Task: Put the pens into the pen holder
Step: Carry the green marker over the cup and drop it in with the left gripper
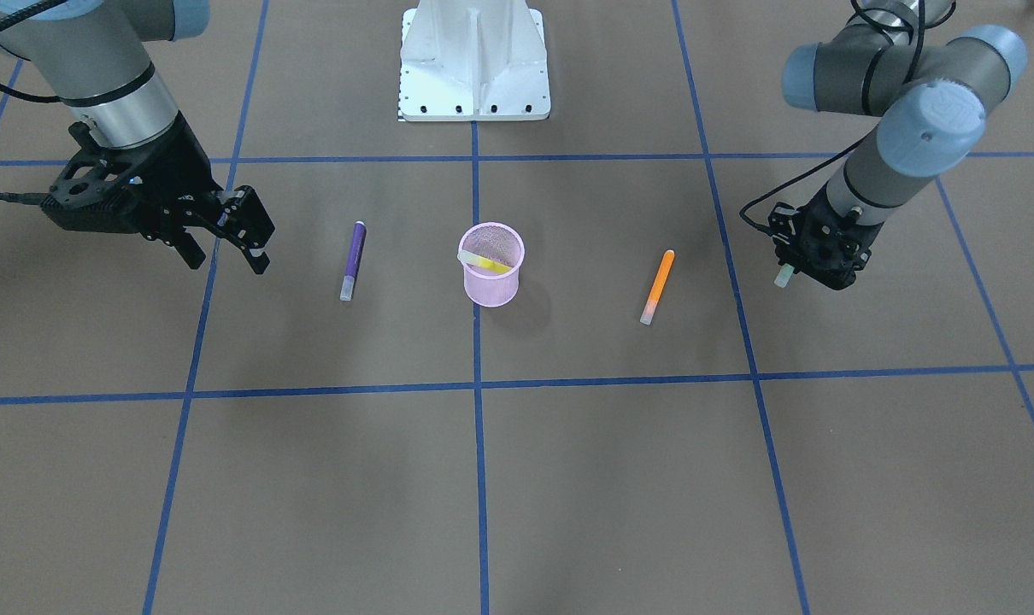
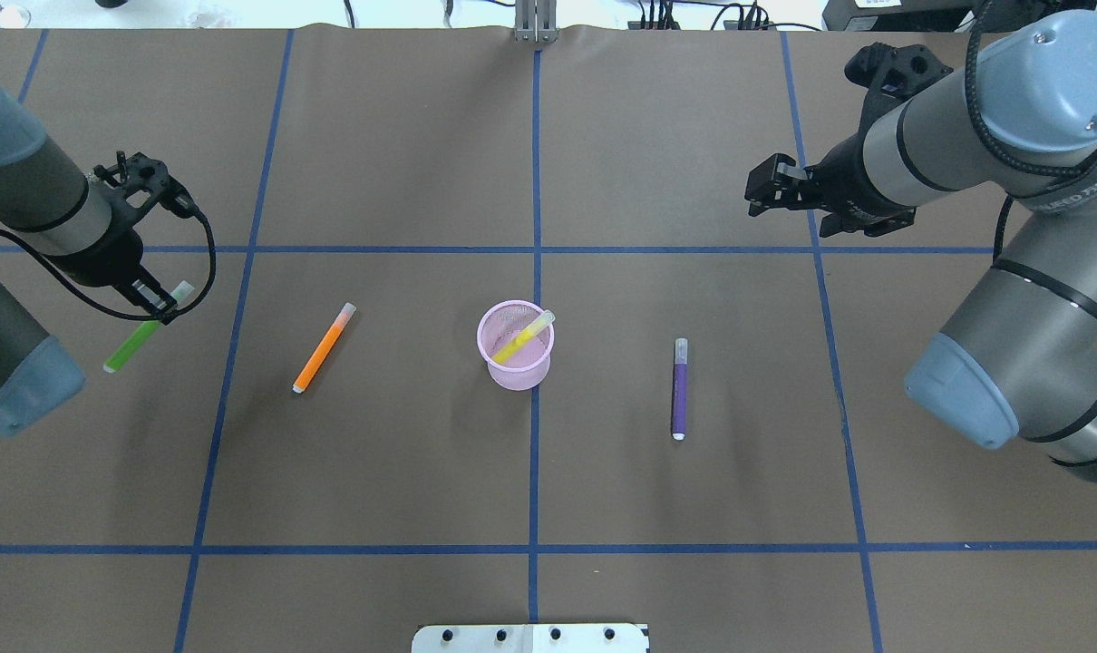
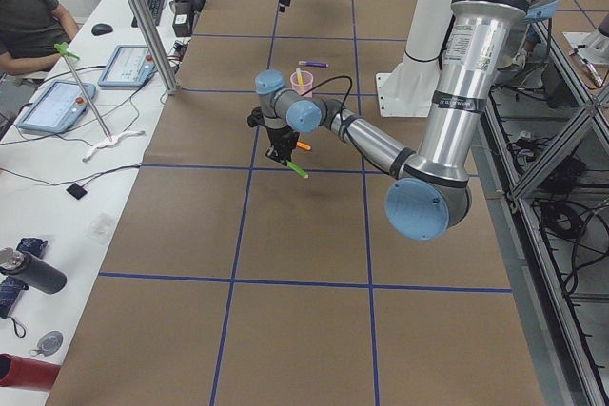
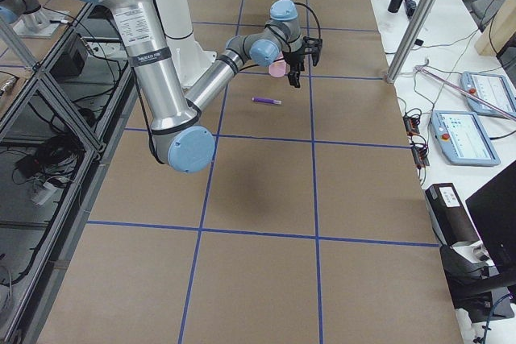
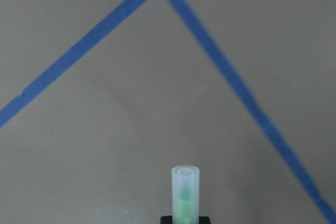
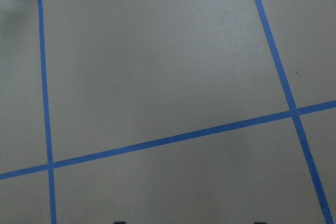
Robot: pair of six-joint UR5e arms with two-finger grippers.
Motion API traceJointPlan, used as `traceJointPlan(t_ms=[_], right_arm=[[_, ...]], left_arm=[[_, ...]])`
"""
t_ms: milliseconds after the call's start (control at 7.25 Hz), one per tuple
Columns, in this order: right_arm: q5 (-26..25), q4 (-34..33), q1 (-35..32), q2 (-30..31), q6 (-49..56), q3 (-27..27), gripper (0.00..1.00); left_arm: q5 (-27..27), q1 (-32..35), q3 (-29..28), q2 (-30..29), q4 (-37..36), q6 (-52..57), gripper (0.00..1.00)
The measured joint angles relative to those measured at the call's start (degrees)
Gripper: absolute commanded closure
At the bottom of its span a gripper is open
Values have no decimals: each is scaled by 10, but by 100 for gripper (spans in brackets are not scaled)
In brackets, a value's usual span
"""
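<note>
The overhead view alone shows the whole green pen (image 2: 137,339): the left end effector (image 2: 154,305) is clenched on it near its pale cap, and the green barrel slants down and away from the fingers. In the front-facing view only that cap peeks out below the wrist, and the left wrist camera sees it end-on against blue tape lines (image 5: 79,51). The front-facing view is the one that shows the right end effector (image 1: 228,259) released, fingers spread with nothing between them; its own wrist camera shows only covering and tape.

The bench (image 2: 376,472) is covered in brown sheeting with a blue grid. The side views show white desks beside it with tablet-like screens (image 3: 57,105), a seated person (image 3: 29,16) and a dark bottle (image 3: 29,271).

The pen holder (image 2: 523,372) stands upright mid-bench, the yellow pen (image 2: 523,337) leaning inside it. The orange pen (image 2: 325,348) lies flat between the holder and the left end effector. The purple pen (image 2: 680,390) lies flat on the holder's other side, well apart from the right end effector
</note>
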State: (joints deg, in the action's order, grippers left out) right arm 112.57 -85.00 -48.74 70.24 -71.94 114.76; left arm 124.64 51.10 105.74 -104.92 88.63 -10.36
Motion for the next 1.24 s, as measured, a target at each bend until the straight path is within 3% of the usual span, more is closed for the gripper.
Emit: traceJointPlan(t_ms=[276, 552, 966, 1241], right_arm=[[10, 1, -23, 33, 53, -2, 16], [42, 15, -54, 69, 107, -9, 16], [81, 23, -85, 88, 148, -31, 16], [83, 23, -86, 89, 151, -44, 15]], left_arm=[[-31, -21, 25, -85, -7, -113, 100], [-116, -86, 23, -168, -10, -192, 100], [-200, -162, -16, -285, -6, -364, 100], [-237, -186, -48, -324, -2, -428, 100]])
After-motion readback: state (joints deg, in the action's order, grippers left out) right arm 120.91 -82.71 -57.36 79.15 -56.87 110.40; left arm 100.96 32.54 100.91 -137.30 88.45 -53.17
